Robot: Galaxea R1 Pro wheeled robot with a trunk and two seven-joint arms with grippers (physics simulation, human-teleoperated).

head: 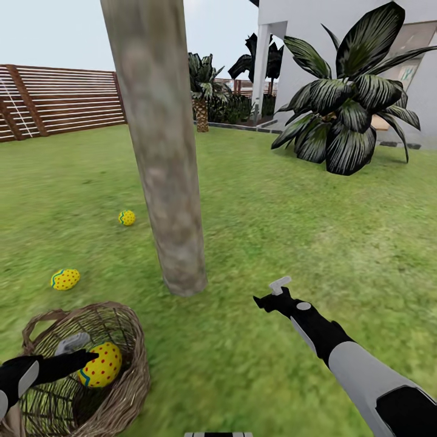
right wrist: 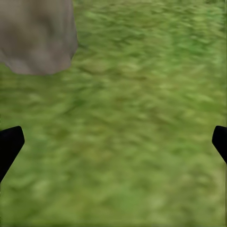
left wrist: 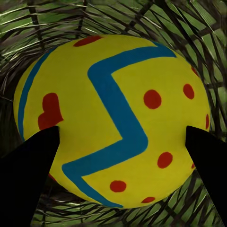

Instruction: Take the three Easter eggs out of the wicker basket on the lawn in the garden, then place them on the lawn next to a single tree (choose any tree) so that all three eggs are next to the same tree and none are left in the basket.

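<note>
The left gripper reaches into the basket, its fingers clamped on either side of the last egg, while two eggs already lie on the lawn near the tree. To do this well, I'd keep the squeeze firm on the round shell, lift straight up until clear of the wicker rim, then carry it low toward the trunk. The right gripper hangs empty over grass, fingers wide apart
</note>
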